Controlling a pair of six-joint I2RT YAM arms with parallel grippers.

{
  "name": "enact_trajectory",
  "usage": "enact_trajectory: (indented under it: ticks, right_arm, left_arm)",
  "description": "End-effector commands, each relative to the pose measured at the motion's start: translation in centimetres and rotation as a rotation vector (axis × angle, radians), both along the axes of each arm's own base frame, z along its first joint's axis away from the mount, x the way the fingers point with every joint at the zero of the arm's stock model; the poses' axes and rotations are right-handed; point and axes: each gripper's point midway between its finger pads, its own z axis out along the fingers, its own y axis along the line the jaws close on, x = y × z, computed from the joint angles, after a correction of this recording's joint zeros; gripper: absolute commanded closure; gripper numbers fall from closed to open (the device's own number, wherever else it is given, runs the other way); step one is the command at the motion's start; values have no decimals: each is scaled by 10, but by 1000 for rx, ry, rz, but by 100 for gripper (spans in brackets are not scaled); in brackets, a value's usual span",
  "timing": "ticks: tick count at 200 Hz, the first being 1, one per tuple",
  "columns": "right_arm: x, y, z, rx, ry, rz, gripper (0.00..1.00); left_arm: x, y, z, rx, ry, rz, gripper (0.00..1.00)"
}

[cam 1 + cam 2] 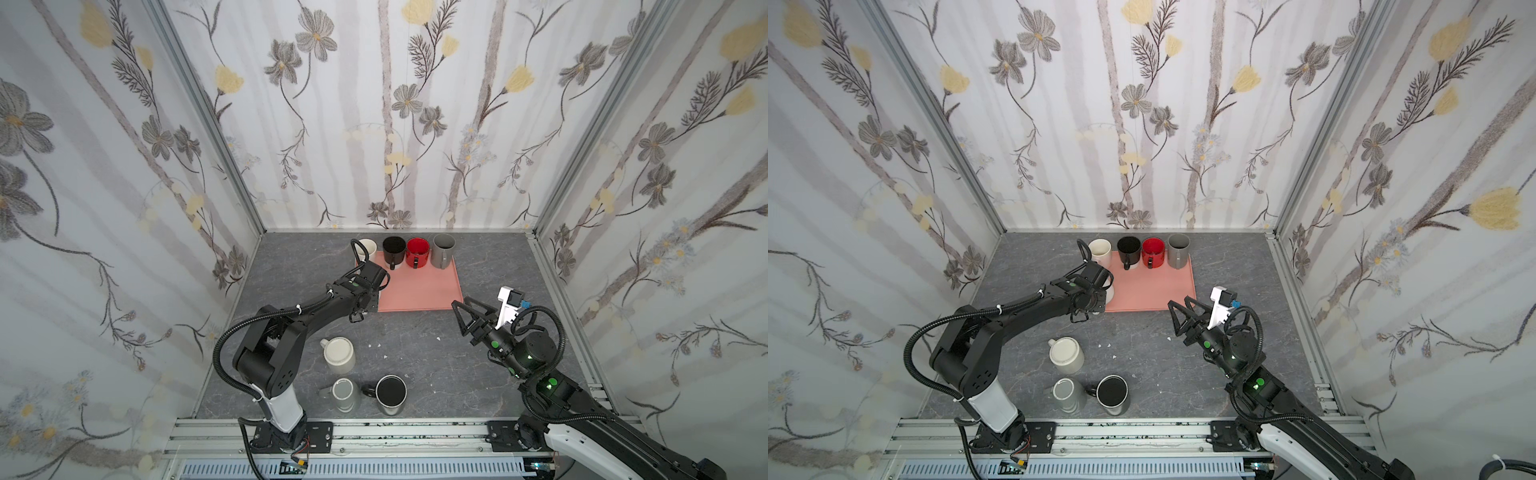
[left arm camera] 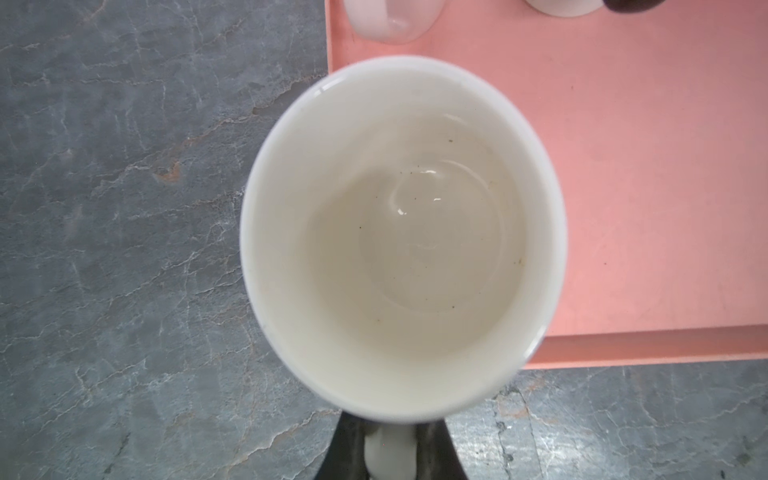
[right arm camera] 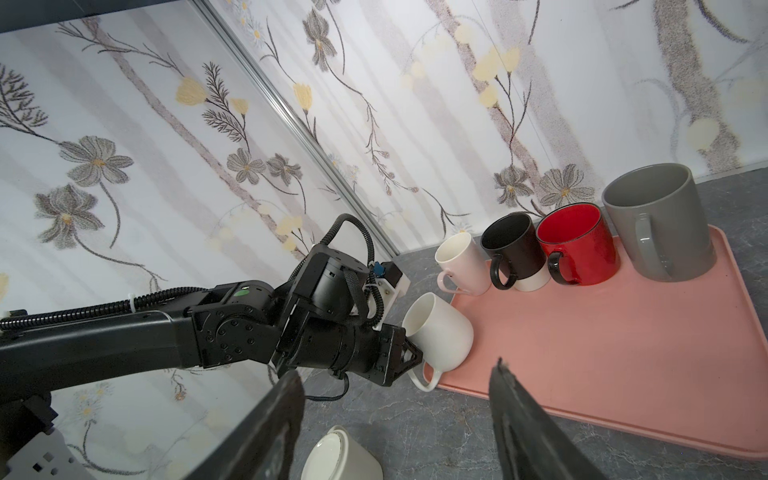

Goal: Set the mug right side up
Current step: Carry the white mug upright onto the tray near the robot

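My left gripper (image 2: 390, 440) is shut on the handle of a white mug (image 2: 399, 249), whose mouth faces up at the wrist camera. In the right wrist view this mug (image 3: 440, 332) leans a little at the near-left corner of the pink tray (image 3: 602, 353). I cannot tell whether its base touches the tray. In both top views the left wrist hides most of it; only a sliver of the mug (image 1: 1109, 291) shows. My right gripper (image 1: 462, 303) hangs open and empty above the table, right of the tray's near edge.
Along the tray's far edge stand a pinkish-white mug (image 1: 368, 248), a black mug (image 1: 394, 249), a red mug (image 1: 417, 251) and a grey mug (image 1: 442, 249), all upright. Near the front, a cream mug (image 1: 340, 353) sits upside down, with a grey mug (image 1: 345, 392) and a dark mug (image 1: 390, 392) beside it.
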Motion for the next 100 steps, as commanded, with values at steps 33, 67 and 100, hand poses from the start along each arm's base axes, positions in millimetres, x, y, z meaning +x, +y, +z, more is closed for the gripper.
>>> enact_trajectory:
  ticks: [33, 67, 100]
  right_arm:
    - [-1, -2, -2, -20, -13, 4, 25]
    - [-1, -2, -6, -34, -4, 4, 24]
    - [0, 0, -10, -53, 12, 8, 23]
  left_arm:
    - [7, 5, -3, 39, -10, 24, 89]
    - [9, 1, -4, 18, -11, 24, 69]
    - [11, -4, 3, -23, -31, 27, 65]
